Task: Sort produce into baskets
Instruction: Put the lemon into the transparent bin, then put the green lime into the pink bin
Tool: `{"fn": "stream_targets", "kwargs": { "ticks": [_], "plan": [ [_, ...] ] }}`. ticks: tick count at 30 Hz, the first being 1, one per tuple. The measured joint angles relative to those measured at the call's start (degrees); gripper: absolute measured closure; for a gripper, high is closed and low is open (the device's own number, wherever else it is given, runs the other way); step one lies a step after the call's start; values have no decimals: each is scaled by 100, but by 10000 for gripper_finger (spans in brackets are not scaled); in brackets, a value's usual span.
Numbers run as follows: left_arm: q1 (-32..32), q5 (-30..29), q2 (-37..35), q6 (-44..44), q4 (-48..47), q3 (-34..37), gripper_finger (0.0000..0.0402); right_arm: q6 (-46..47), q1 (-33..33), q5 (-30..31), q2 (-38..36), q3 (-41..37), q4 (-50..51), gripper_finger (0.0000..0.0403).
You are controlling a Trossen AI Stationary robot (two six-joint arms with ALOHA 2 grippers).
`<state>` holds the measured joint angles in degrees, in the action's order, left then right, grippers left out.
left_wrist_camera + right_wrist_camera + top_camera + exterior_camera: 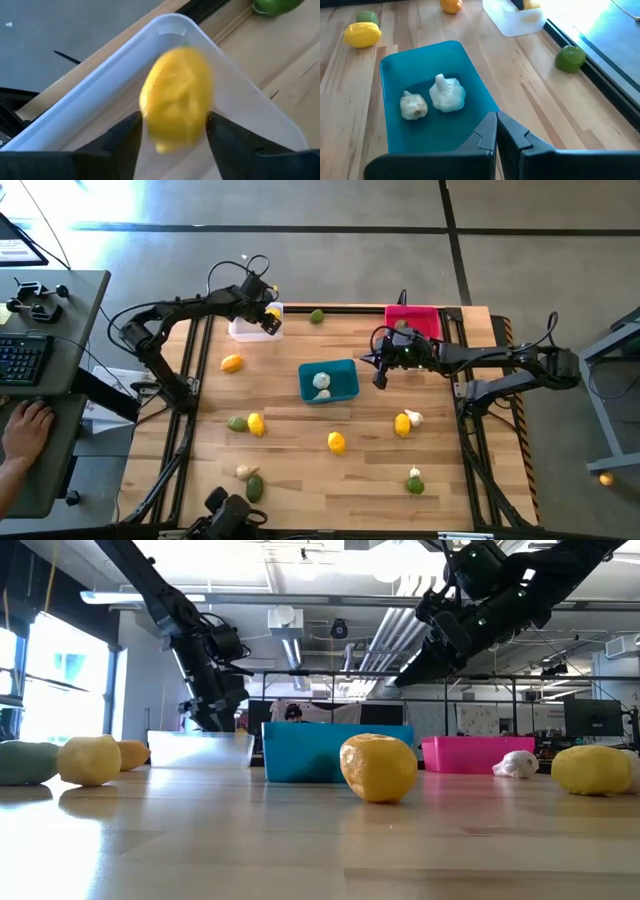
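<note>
My left gripper (pixel 270 318) hangs over the white basket (pixel 245 330) at the table's far left, fingers apart, with a yellow lemon (pixel 175 95) between them; the lemon shows blurred above the basket's floor. My right gripper (pixel 380 375) hovers shut just right of the teal basket (pixel 345 372), which holds two garlic bulbs (pixel 432 97). The pink basket (pixel 412 315) stands at the far right. Loose lemons (pixel 336 442), green fruits (pixel 237 423) and garlic (pixel 414 418) lie on the wooden table. My left gripper's fingers (pixel 125 140) stand on either side of the lemon's middle (pixel 150 120), coming from above and slanting down over the white basket. The lemon is clear of the basket floor. Whether the fingers touch it I cannot tell.
A green fruit (pixel 316 316) lies by the far edge between the white and pink baskets. An orange-yellow lemon (pixel 232 363) lies near the white basket. More pieces lie toward the near edge (pixel 254 487). A person's hand (pixel 25 425) rests on a desk at the left.
</note>
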<state>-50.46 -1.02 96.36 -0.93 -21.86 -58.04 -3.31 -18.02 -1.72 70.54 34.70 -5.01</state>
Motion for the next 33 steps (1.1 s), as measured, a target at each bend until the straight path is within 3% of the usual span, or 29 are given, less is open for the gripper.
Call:
{"fn": "stream_targets", "kwargs": {
  "ticks": [8, 20, 26, 33],
  "plan": [
    [131, -33, -247, -423, 108, 0, 188, 47, 0, -28, 0, 0, 0, 402],
    [1314, 147, -1959, -735, 1756, 1436, 290, 298, 105, -28, 0, 11, -44, 402],
    [2267, 240, -2769, -880, 1593, 1853, 335, -58, 319, -348, 0, 11, -233, 402],
    [3528, 242, -3476, -507, 339, 1769, 383, -318, 431, -633, 0, 13, -849, 402]
  ]
}}
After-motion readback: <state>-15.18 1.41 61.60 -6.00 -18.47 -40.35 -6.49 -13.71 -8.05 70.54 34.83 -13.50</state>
